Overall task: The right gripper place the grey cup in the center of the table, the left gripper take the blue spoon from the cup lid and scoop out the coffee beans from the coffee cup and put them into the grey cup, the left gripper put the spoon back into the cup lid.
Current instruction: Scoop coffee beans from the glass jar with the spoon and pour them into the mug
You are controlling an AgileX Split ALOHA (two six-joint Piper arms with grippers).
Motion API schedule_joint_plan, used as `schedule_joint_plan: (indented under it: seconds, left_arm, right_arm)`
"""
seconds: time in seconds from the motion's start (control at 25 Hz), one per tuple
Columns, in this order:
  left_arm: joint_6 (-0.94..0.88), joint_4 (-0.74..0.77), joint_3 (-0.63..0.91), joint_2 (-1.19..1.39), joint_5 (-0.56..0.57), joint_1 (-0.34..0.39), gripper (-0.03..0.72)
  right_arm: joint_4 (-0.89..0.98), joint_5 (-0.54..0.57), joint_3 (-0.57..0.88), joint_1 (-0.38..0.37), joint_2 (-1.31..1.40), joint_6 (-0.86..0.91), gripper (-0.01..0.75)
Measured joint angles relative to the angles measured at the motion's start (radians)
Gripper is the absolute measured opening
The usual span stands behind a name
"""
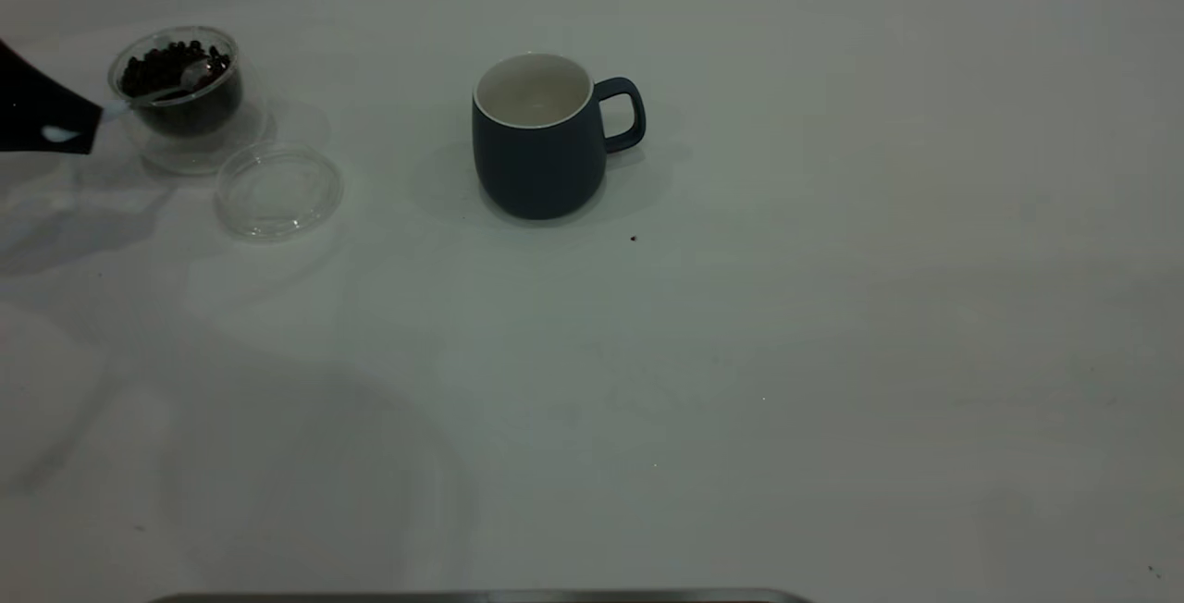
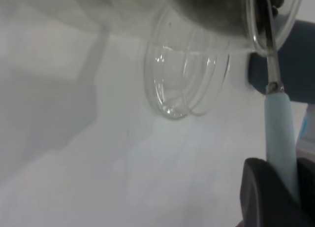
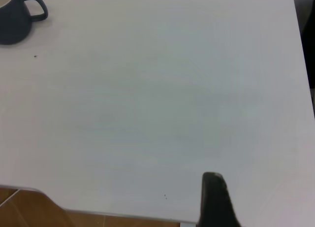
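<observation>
1. Nearest to us in the left wrist view, the left gripper (image 2: 280,197) has its fingers (image 2: 261,192) closed on the pale handle of the blue spoon (image 2: 278,128). We see no gap between pad and handle.

2. The spoon's metal neck runs over the rim of the coffee cup (image 1: 180,90), and its bowl lies among the coffee beans (image 1: 171,62). We judge the step in hand to be the scoop.

3. To do it well, we would dip the bowl under the beans, level it before lifting, and raise it straight up clear of the glass rim. The light cup could tip or slide if the spoon drags on its wall.

4. The cup lid (image 1: 277,189) lies flat just beside the coffee cup, bare and ready to take the spoon back later.

5. The carry goes across to the grey cup (image 1: 536,136), which stands upright near the counter's middle, handle away from the coffee cup, its pale inside seemingly still without beans, though the view is dim.

6. The right gripper (image 3: 214,200) is parked well away near the counter edge; only one dark finger shows, but the gripper is part open.

7. The counter (image 1: 832,353) is plain white and flat, with a dark speck (image 1: 634,238) near the grey cup. A brownish floor (image 3: 29,214) shows past the edge.
</observation>
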Motion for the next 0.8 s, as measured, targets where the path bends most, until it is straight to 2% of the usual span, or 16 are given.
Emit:
schedule_joint_plan:
  seconds: [0.6, 0.8]
  left_arm:
    - [-0.018, -0.014, 0.0, 0.001, 0.044, 0.004, 0.132]
    - [-0.018, -0.015, 0.0, 0.001, 0.056, 0.026, 0.132]
  right_arm:
    - [0.0, 0.0, 0.0, 0.0, 0.0, 0.0, 0.453]
    - [0.0, 0.0, 0.0, 0.0, 0.0, 0.0, 0.453]
